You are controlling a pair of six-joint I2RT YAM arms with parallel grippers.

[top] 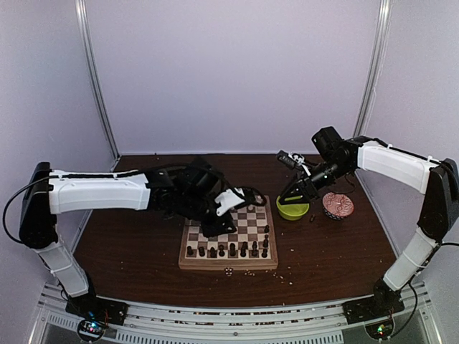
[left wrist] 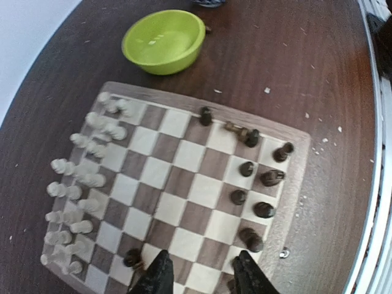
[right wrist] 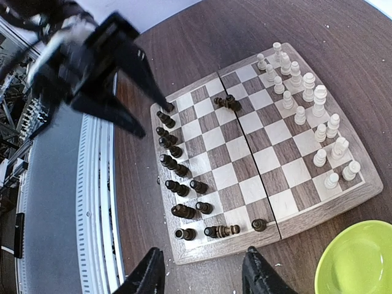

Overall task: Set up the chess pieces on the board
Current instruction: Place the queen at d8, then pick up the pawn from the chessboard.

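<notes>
Dark chess pieces (left wrist: pixel 264 210) line the near edge of the board (left wrist: pixel 196 190), rows ragged, one toppled dark piece (left wrist: pixel 234 127) lying toward one end. My left gripper (left wrist: pixel 201 262) hangs over that side, jaws spread, nothing between them; a stray dark piece (left wrist: pixel 131 258) lies on its side just beside one finger. My read: that's the next pick. Centre over it, drop straight, pinch the stem, lift clear before traversing so I don't knock the neighbours. White pieces (left wrist: pixel 79 184) crowd the far rows. Beyond, my right gripper (right wrist: pixel 202 254) hovers spread and empty by the green bowl (right wrist: pixel 361 263).
</notes>
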